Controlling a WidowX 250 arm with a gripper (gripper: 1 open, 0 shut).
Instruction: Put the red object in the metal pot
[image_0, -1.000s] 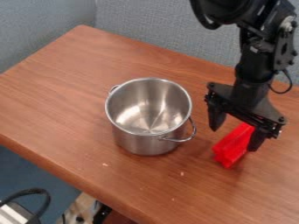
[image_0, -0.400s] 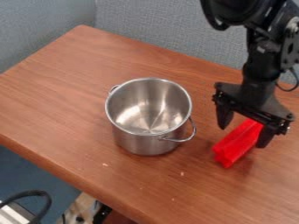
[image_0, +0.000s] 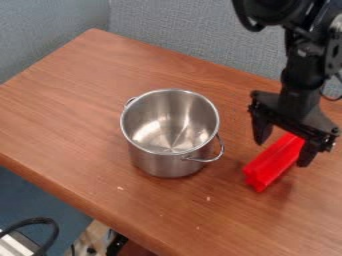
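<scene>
One view only, the camera: red object (image_0: 274, 165) lies on the bench (image_0: 80, 90) at 3 o'clock of the metal pot (image_0: 170, 131), near it but apart. Gripper (image_0: 294, 140) hangs over its far end, jaws spread wide, holding nothing. Judged light, rigid, smooth plastic; best pinched across the narrow width near mid-length, as ridges may let it slip.

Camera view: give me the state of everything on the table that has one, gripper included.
Gripper: open, pointing down, fingers straddling the upper end of the red block, not closed on it.
Red block: lying on the table, right of the pot, not lifted.
Metal pot: upright, empty, handle down at the front.
</scene>
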